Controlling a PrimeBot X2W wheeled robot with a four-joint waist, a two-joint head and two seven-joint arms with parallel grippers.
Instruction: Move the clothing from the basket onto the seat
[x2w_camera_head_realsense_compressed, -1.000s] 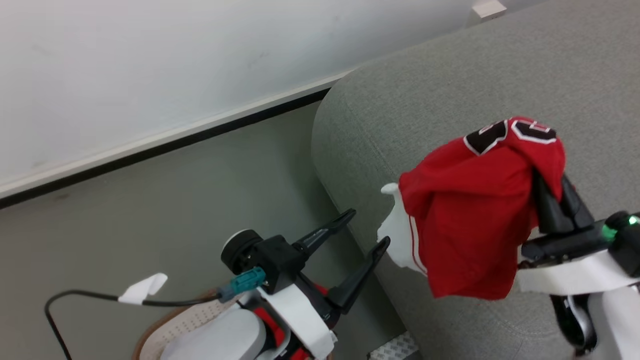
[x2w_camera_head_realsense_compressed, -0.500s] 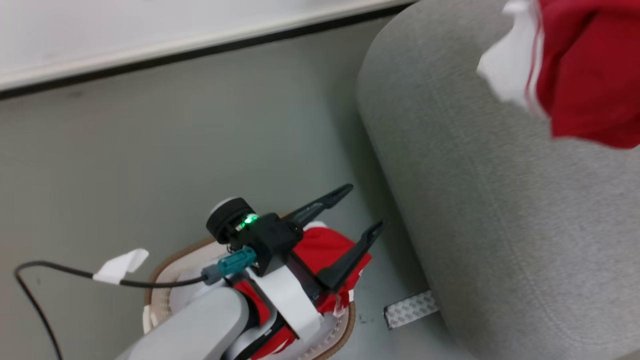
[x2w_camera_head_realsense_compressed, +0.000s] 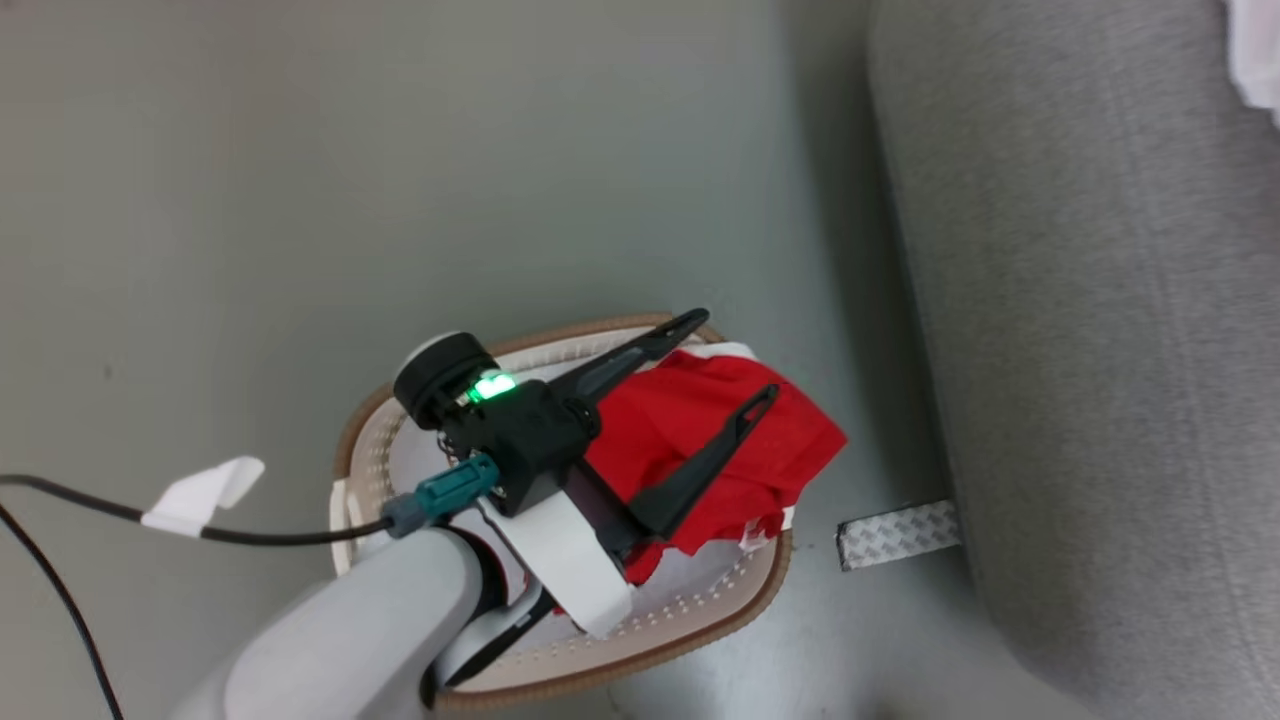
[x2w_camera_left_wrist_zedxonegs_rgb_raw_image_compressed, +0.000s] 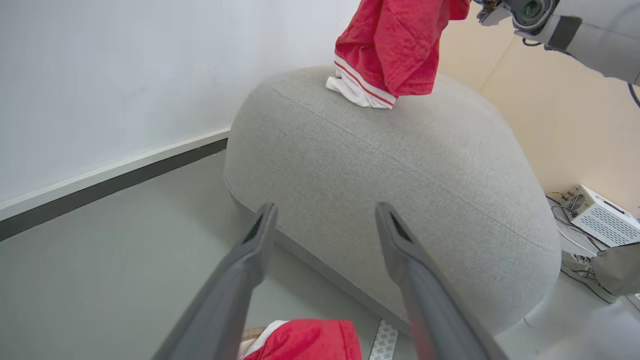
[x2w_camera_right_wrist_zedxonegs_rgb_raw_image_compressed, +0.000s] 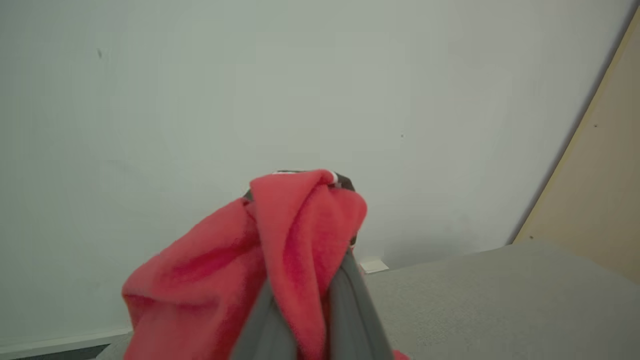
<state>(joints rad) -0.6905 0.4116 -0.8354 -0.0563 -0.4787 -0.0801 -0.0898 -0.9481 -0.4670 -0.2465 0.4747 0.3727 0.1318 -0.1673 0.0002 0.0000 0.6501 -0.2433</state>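
- Two red garments were in play. The hanging garment (x2w_camera_left_wrist_zedxonegs_rgb_raw_image_compressed: 395, 45) dangled from my right tool (x2w_camera_right_wrist_zedxonegs_rgb_raw_image_compressed: 312, 300), which was pinched shut on a fold of it. Its white-trimmed hem appeared to rest on top of the seat (x2w_camera_left_wrist_zedxonegs_rgb_raw_image_compressed: 400, 165).
- The basket garment (x2w_camera_head_realsense_compressed: 720, 440) lay bunched in the basket (x2w_camera_head_realsense_compressed: 640, 655) on the floor (x2w_camera_head_realsense_compressed: 300, 200), just beside the seat.
- My left tool (x2w_camera_head_realsense_compressed: 735, 355) hovered over the basket garment, jaws spread wide with nothing between them.
- First risk, as I judged it: the hem met the seat on its rounded shoulder towards the wall. Letting go there could send the cloth sliding off to the floor.
- Second risk: the basket garment spilled over the rim on the seat side. A shallow pinch might catch only a corner and drop it midway, or drag the light basket along.
- Third risk: the black cable (x2w_camera_head_realsense_compressed: 280, 538) trailing from my left wrist could hook the basket's rim on a descent.
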